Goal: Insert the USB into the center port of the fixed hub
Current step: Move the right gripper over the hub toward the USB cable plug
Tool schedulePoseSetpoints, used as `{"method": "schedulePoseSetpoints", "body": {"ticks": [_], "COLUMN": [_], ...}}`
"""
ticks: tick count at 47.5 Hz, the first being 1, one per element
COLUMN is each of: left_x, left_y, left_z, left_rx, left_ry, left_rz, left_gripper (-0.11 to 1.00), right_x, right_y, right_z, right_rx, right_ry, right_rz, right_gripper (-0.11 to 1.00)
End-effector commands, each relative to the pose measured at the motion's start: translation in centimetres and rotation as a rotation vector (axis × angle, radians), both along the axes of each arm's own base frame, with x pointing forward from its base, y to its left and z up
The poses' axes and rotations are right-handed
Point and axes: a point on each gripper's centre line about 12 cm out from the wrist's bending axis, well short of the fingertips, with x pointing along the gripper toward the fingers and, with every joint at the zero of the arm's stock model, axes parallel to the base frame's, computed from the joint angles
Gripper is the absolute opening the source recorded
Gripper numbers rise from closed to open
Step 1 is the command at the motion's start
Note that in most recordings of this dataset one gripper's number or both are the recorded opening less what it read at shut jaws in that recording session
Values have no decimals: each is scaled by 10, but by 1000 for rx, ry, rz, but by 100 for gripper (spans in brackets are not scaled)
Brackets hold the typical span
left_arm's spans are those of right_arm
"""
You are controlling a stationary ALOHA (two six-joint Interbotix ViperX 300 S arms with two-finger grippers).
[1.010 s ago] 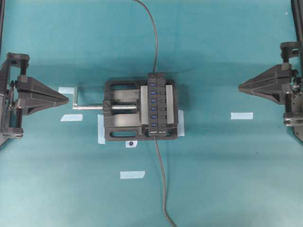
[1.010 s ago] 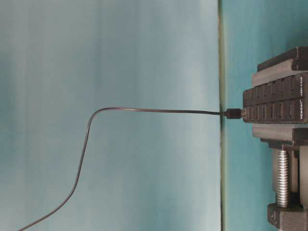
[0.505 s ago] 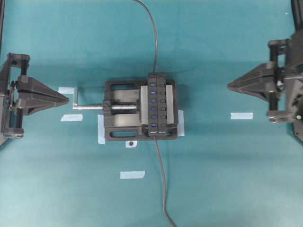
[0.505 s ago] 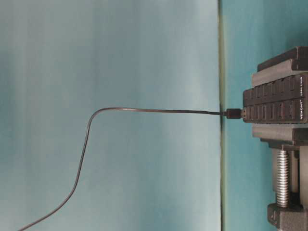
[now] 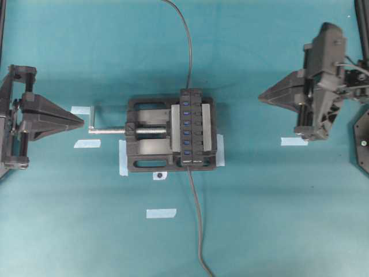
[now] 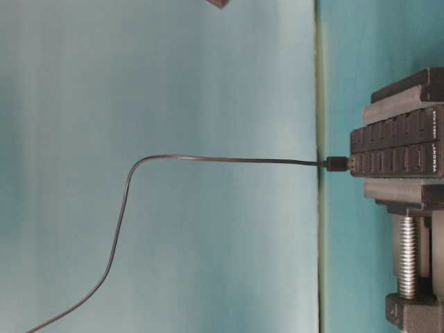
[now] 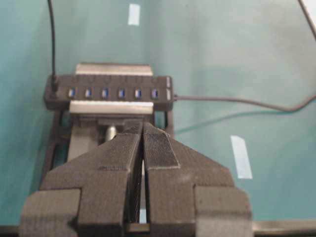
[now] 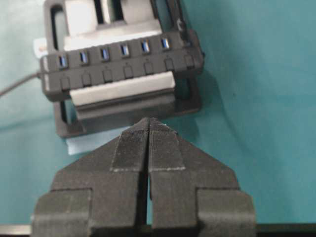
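Looking from overhead, I see the fixed hub (image 5: 196, 130) clamped in the black vise (image 5: 144, 135) at the middle of the table, with its long side running from 12 to 6 o'clock. The USB (image 6: 338, 164) is at the 12 o'clock end of the hub. It seems to sit in the last slot of the row, and its thin cable (image 5: 187, 46) goes away toward 12 o'clock. The center port (image 5: 186, 123) is free; it is the third blue slot after the plug.

The right gripper (image 5: 262, 98) hangs at about 2 o'clock from the vise, well apart from it, and its jaws are pressed together with nothing between them. The left gripper (image 5: 81, 121) waits at 9 o'clock, near the vise screw, and its jaws are also fully together and empty.

I judge that the step in hand is the approach to the plug. To do it well, I must spread the right jaws before I arrive. I should take the black body of the plug, not the cable, and draw it out straight along the slot. A pull to the side could bend the plug or load the hub.
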Motion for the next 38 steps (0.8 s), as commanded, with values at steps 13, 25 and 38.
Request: {"method": "schedulePoseSetpoints", "body": {"ticks": [13, 25, 38], "left_x": [4, 5, 5], "left_y": [-1, -1, -2], "left_z": [12, 11, 11], "left_rx": [0, 0, 1], "left_ry": [-28, -23, -23], "left_rz": [-3, -6, -9], "left_gripper": [0, 0, 0], "right_x": [26, 45, 65], "right_y": [-7, -18, -29], "right_z": [2, -5, -18], "right_rx": [-39, -75, -94], "right_ry": [34, 76, 128], "right_rz": [10, 6, 1], "right_gripper": [-2, -2, -2]}}
